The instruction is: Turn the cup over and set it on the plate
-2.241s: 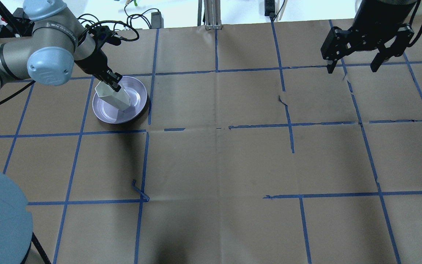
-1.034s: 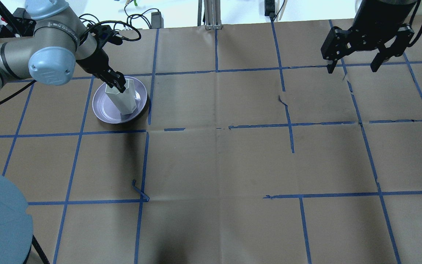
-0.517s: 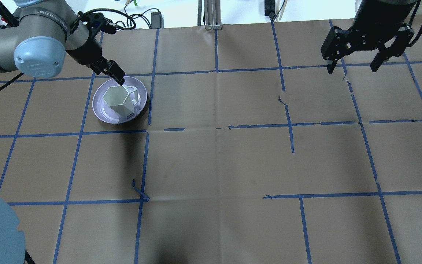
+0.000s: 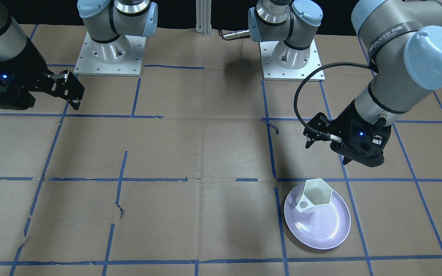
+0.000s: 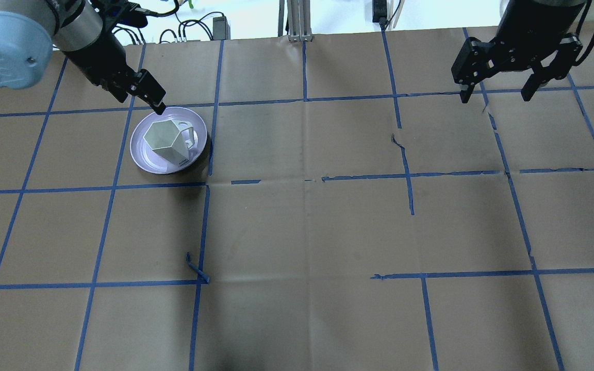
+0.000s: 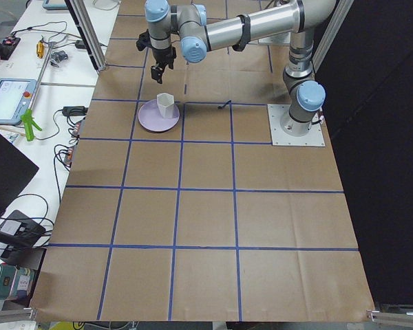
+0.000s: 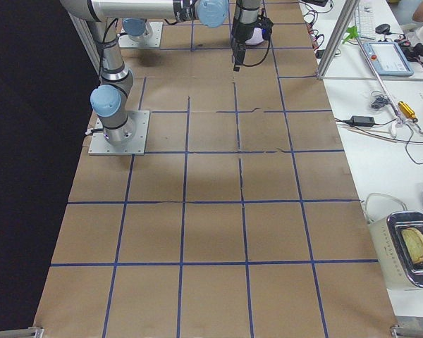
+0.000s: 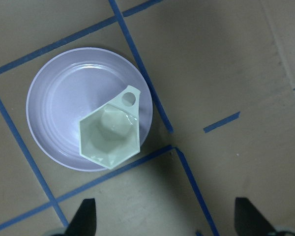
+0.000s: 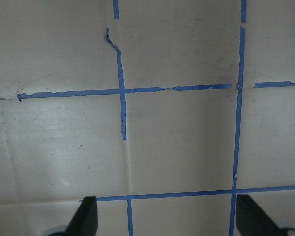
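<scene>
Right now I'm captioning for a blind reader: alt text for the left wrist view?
A white faceted cup stands mouth-up on a lavender plate, near its lower-right rim. Beneath is brown paper with blue tape lines; open jaws show at bottom.

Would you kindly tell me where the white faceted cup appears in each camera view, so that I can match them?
Exterior front-facing: cup at lower right, upright on the plate.
Overhead exterior: upper left, on the plate.
Exterior left: top, left of centre.
Exterior right: not in it.
Left wrist-mounted: left of centre.
Right wrist-mounted: not in it.
Shared landmark: the lavender plate under it.
</scene>
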Robot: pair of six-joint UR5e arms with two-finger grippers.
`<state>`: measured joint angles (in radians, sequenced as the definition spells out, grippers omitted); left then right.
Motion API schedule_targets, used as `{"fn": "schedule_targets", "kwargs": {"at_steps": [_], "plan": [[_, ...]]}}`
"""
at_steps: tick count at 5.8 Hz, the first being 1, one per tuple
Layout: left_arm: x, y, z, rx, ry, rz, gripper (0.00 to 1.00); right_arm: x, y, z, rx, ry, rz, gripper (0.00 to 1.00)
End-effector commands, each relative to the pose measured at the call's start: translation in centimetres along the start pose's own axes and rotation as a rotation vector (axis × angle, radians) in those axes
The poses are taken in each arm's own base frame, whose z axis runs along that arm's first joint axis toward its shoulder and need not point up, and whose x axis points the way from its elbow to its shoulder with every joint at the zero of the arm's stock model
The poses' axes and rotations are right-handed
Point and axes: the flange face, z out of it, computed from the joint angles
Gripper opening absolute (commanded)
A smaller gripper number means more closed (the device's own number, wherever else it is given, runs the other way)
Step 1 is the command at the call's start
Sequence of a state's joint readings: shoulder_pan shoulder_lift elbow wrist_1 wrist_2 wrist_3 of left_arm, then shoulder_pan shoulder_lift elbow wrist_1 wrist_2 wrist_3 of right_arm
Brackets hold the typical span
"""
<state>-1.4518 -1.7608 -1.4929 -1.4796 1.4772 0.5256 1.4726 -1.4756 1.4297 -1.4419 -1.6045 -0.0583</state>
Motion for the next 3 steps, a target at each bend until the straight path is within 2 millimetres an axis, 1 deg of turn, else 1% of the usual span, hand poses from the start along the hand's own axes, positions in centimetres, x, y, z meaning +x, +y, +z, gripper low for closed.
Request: {"fn": "schedule_targets", "kwargs": {"at_steps": [1,2,3], "plan": [[3.5,1.5,-2.4,-0.048,-0.071,-0.118,0.99,0.0,0.0,0.0,0.0,0.0,0.0,1.0],[6.1,1.6,-3.2,-0.034,-0.087,-0.163,0.99,0.0,0.0,0.0,0.0,0.0,0.0,1.0],[6.7,2.0,-3.4,-0.042,-0.075,-0.207,0.99,0.0,0.0,0.0,0.0,0.0,0.0,1.0]]}}
